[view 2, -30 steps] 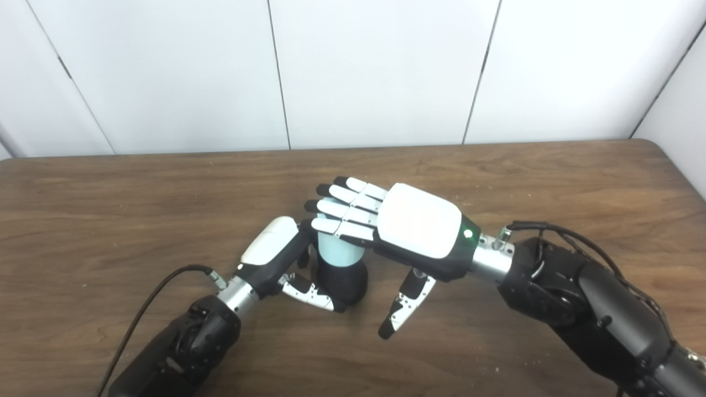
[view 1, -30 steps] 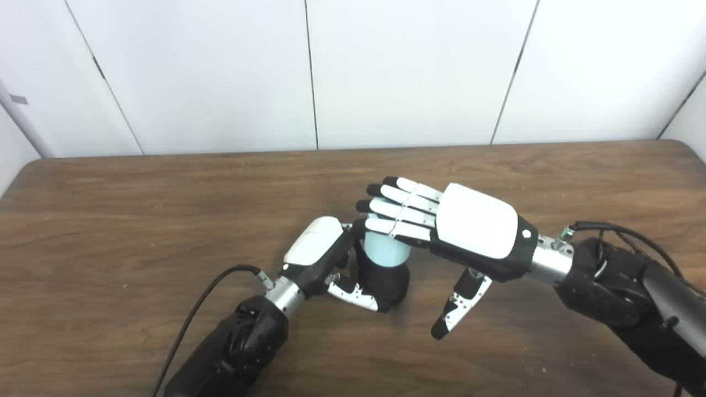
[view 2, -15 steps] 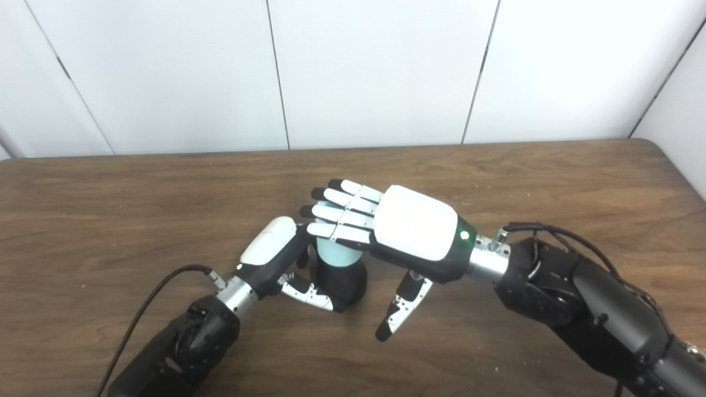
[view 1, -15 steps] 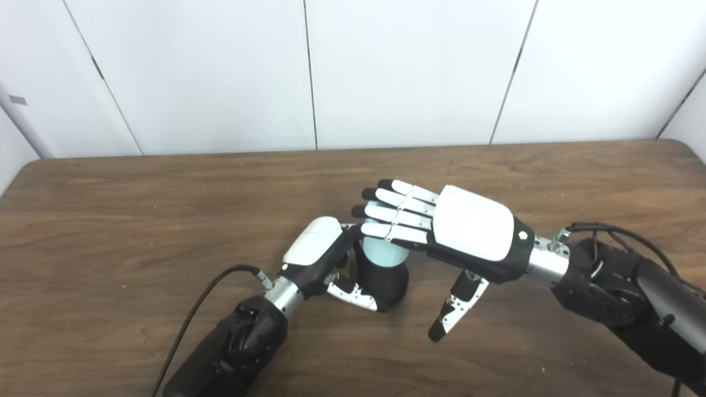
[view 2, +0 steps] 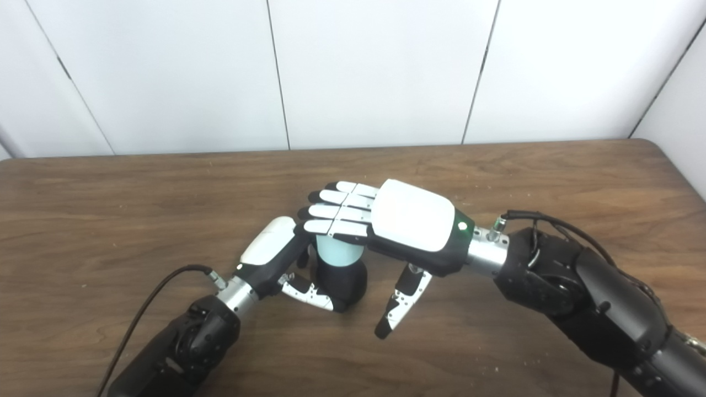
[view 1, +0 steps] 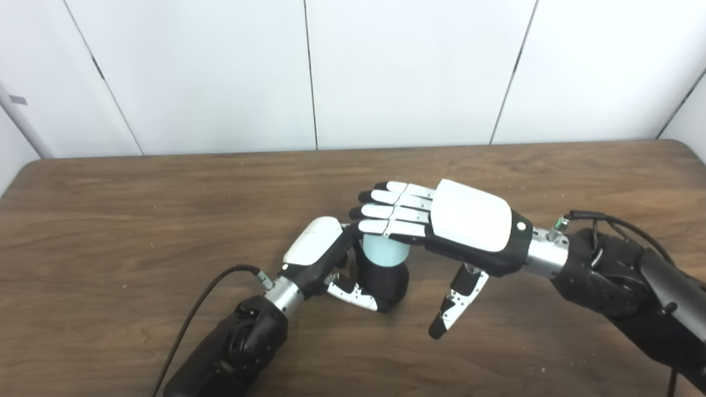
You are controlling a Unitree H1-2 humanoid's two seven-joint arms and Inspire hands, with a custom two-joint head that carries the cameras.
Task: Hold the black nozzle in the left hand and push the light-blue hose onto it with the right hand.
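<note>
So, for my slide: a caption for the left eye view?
Left hand grips black nozzle; flat right hand atop light-blue hose.

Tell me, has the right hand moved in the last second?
Yes. The right hand has shifted slightly left and flattened down over the light-blue hose, judged against the black nozzle, which stays put in the left hand.

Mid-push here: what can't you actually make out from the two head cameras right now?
- Top of the light-blue hose: covered in both views by the right hand, so contact is unconfirmed.
- Seating depth on the black nozzle: the joint sits inside it.
- Left hand fingers behind the nozzle: hidden by nozzle and palm.
</note>
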